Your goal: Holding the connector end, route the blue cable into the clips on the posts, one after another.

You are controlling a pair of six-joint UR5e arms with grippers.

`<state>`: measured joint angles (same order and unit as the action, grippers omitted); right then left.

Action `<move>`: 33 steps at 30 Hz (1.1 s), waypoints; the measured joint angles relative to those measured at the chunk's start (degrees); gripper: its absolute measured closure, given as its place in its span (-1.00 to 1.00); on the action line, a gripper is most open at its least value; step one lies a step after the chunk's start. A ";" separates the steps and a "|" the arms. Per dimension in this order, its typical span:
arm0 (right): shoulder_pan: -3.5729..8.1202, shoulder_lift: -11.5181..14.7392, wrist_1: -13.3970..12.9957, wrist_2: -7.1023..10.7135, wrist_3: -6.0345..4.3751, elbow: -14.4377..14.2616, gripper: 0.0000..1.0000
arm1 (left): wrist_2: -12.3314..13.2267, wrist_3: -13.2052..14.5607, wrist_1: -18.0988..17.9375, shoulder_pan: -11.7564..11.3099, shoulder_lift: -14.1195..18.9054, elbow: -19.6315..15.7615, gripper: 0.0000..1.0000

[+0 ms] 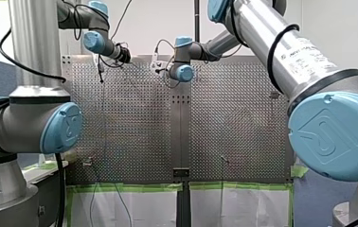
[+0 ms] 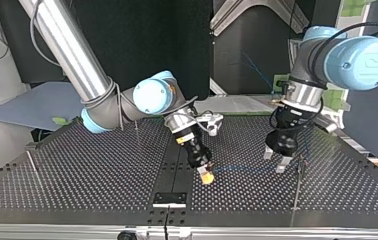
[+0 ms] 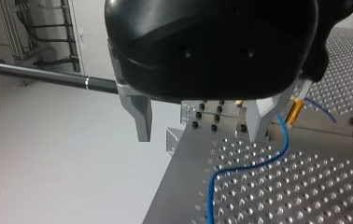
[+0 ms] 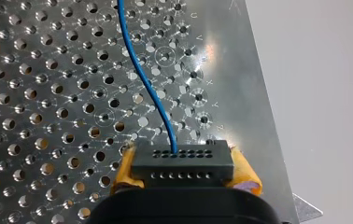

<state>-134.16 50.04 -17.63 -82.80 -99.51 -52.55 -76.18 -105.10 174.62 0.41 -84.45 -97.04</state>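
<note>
Two arms work the tabletop (image 2: 77, 170). Reading the top view from its left, the right arm (image 2: 152, 95) holds its jaws clenched on the black connector (image 4: 181, 163), with the blue cable (image 4: 144, 79) trailing toward the left arm (image 2: 307, 95), jaws released, beside a thin post (image 2: 297, 190). Judged: early routing; next, the cable must be drawn taut and lowered into that post's clip.

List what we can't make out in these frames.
- Posts: their clips are too small to see in the top and front views.
- Blue cable: far end cut off by both wrist views' edges; faint in the top view.
- Connector: hidden in the top view by the right gripper and its pads.
</note>
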 joint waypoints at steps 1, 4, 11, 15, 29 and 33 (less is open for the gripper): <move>0.00 0.00 0.04 0.00 0.00 0.01 1.00 | -0.52 0.06 -0.08 0.16 -0.54 0.37 -1.00; -0.01 -0.01 0.16 0.00 0.00 0.01 1.00 | -2.13 0.13 -0.70 0.39 -1.65 0.83 -1.00; -0.01 -0.01 0.23 0.00 0.00 0.02 1.00 | -5.72 1.00 -0.29 0.62 -4.54 2.43 -1.00; -0.01 -0.01 0.28 0.00 0.00 0.04 1.00 | -6.66 1.97 -0.02 0.77 -5.52 3.88 -1.00; -0.10 0.00 0.41 0.01 0.00 0.02 1.00 | -7.64 2.21 -0.26 1.41 -7.64 5.55 -1.00; -0.10 0.00 0.48 0.02 0.00 0.02 1.00 | -8.47 2.62 -0.53 1.47 -7.90 5.57 -1.00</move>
<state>-134.26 50.04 -17.14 -82.78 -99.51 -52.53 -84.65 -102.48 174.09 1.88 -92.35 -91.48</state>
